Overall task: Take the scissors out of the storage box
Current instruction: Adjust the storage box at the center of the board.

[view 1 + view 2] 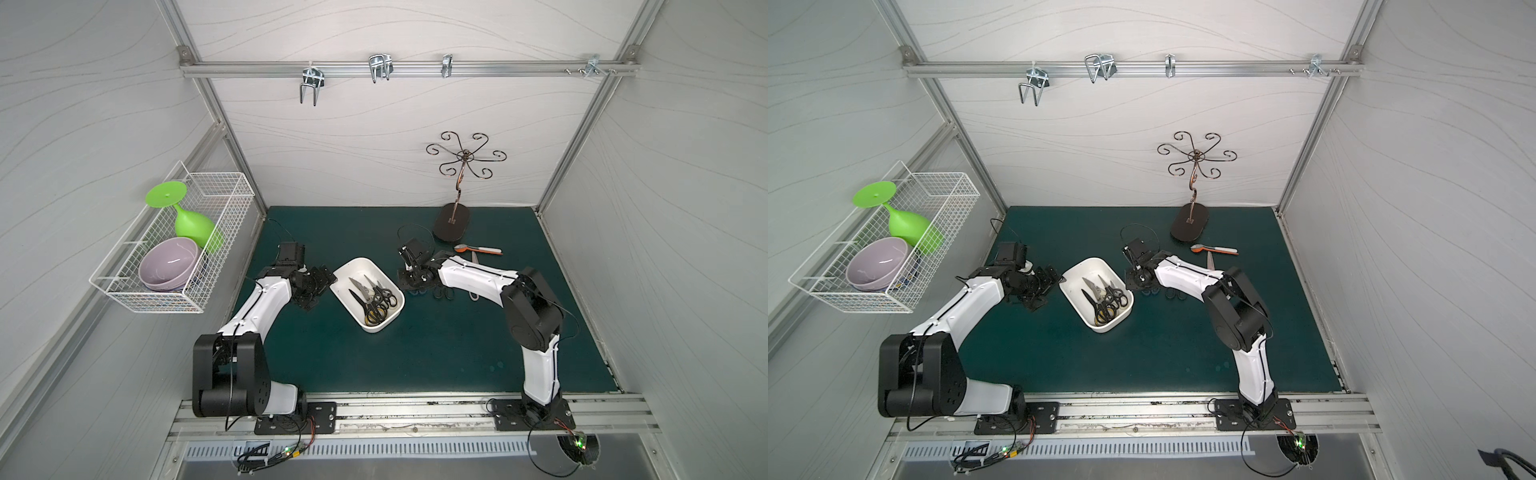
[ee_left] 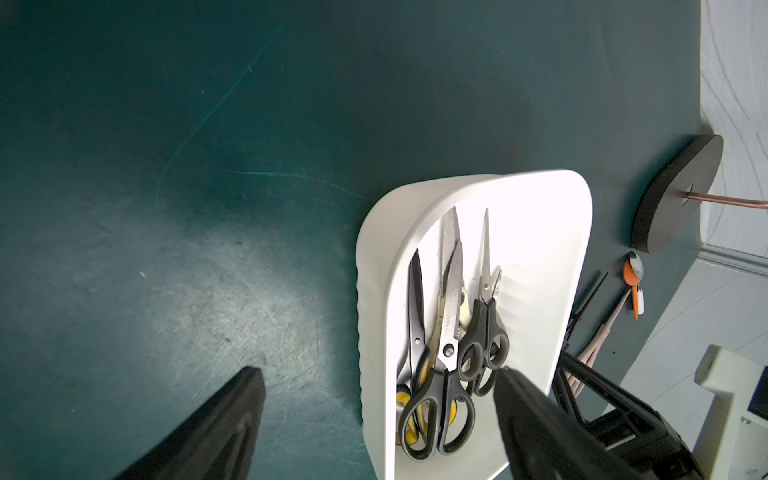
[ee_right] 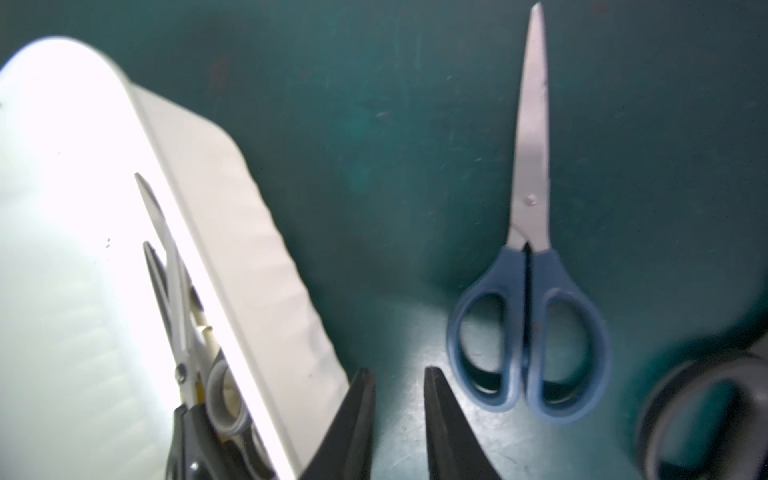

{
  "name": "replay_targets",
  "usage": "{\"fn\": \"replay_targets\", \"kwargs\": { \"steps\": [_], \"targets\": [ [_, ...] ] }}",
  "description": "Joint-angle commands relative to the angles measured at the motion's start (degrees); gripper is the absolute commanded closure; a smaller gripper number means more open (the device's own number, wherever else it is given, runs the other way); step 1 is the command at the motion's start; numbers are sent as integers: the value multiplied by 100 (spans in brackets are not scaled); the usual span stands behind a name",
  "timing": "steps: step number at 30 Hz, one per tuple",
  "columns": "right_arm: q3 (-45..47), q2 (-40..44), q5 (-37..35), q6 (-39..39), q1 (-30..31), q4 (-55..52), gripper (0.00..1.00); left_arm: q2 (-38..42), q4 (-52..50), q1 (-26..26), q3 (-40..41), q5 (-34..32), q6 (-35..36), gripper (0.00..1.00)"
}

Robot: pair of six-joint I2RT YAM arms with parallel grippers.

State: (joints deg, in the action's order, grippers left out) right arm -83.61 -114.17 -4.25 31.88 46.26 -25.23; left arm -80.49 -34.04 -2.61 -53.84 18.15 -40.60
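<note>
I am seeing several scissors (image 1: 374,297) lying in the storage box (image 1: 360,269). Their blades are pointing far-left and their handles are bunching at its near-right end, black ones and one yellow-black pair showing. The box is sitting at an angle around the middle of the worktop (image 1: 415,357), between the two arms. Just to its right a blue-handled pair (image 3: 530,324) is lying flat and closed on the mat. A dark-handled pair (image 3: 706,415) is lying beside it, blurred at the edge of the right wrist view. A pale pink pair (image 2: 598,345) is lying further right, partly hidden under the right arm.

The right pincer (image 3: 399,378) is hovering over bare mat between the box wall and the blue handles, its jaws parted only narrowly and gripping nothing. The left pincer (image 2: 379,370) is sitting just left of the box, jaws spread wide and empty.

The worktop is a dark green mat, showing pale scuffs and fine scratches. Towards the far right an orange-and-white spoon (image 1: 478,249) is lying near a stand (image 1: 451,224) with a black oval base and curled copper hooks.

White panels with faint wavy lines are closing in the left, far and right sides, held in an aluminium frame. A rail (image 1: 415,66) is running across the far wall, carrying metal hooks. On the left wall a white wire basket (image 1: 224,187) is hanging, holding a green goblet (image 1: 187,220) on its side and a lilac bowl (image 1: 168,262).
</note>
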Motion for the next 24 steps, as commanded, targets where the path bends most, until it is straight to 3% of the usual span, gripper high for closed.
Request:
{"fn": "replay_targets", "kwargs": {
  "steps": [1, 8, 15, 19, 24],
  "targets": [
    [23, 33, 284, -94, 209, -25, 74, 86, -86, -103, -248, -66, 131, 9],
    [-80, -5, 471, 33, 573, 11, 75, 130, -178, -219, -330, -56, 210, 9],
    [-703, -430, 717, -101, 852, -74, 75, 264, -1017, -213, -863, -482, 717, 15],
    [-897, -556, 817, -81, 850, -172, 75, 401, -1341, -119, -976, -639, 1035, 28],
    [-402, -60, 684, -171, 591, -100, 75, 481, -1745, 374, -976, -680, 1263, 46]
  ]
}}
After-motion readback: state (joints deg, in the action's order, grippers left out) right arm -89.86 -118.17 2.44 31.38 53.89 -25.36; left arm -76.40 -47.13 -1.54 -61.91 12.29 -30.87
